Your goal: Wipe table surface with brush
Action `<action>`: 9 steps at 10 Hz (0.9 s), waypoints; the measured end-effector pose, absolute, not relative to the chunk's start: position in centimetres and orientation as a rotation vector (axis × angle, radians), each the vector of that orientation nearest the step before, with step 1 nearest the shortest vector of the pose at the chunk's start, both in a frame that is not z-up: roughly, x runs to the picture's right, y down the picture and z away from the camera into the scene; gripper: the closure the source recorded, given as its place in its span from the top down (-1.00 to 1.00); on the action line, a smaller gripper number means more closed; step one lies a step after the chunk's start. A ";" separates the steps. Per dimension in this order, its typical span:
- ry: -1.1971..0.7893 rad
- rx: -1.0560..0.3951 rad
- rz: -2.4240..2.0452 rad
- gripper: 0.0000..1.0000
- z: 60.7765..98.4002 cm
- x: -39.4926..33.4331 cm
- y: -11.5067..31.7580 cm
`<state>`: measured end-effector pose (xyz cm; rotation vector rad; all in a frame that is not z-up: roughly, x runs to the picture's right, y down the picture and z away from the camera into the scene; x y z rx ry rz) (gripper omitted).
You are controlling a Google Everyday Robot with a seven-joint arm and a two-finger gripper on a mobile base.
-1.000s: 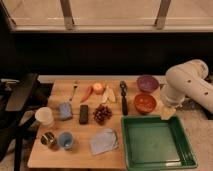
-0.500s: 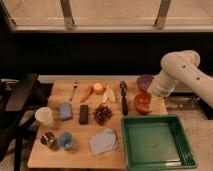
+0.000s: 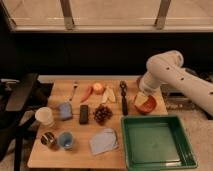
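Wooden table surface (image 3: 80, 155) looks crowded far to the gripper's left, with the black block (image 3: 84, 114) and grapes (image 3: 102, 113) packed close. The brush (image 3: 123, 96) lies untouched just left of the gripper (image 3: 141, 98), which hangs over the red bowl (image 3: 148, 105), jaws part open, nothing held. The risk is a crooked descent: it could clip the bowl's rim or roll the slim handle into the fruit. Sweeping room is scarce. The green tray (image 3: 155, 145) fills the space below-right, and bare wood shows only well to its left by the front edge.
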<state>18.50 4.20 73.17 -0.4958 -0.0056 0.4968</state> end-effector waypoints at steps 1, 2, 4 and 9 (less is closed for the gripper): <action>0.007 -0.472 0.530 0.30 73.3 17.8 4.2; 0.016 -0.453 0.555 0.30 73.5 17.3 4.2; 0.022 -0.443 0.570 0.30 73.5 17.2 4.2; 0.015 -0.474 0.581 0.30 75.7 15.7 4.4</action>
